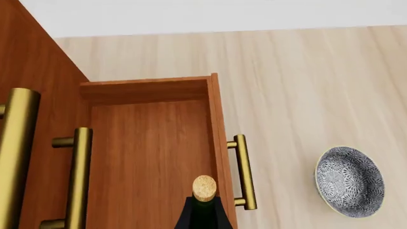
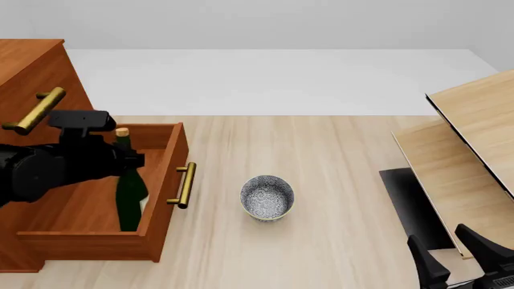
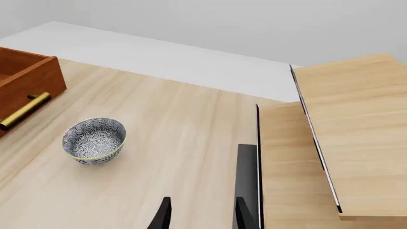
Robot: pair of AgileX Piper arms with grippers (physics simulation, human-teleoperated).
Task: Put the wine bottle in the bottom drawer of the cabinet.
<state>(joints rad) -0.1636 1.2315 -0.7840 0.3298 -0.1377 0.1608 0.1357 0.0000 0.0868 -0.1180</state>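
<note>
Front view: one wine bottle [image 2: 130, 201] upright in the bottom drawer [image 2: 165, 198], one bowl [image 2: 266, 197], left end effector [image 2: 120, 159] grip unclear.

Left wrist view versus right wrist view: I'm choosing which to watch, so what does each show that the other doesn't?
Only the left wrist view shows the wine bottle, cork up, over the bottom drawer's open inside, plus the upper handles. Only the right wrist view shows the pale furniture and the right tool. Both show the bowl, the drawer's handle and the table.
</note>
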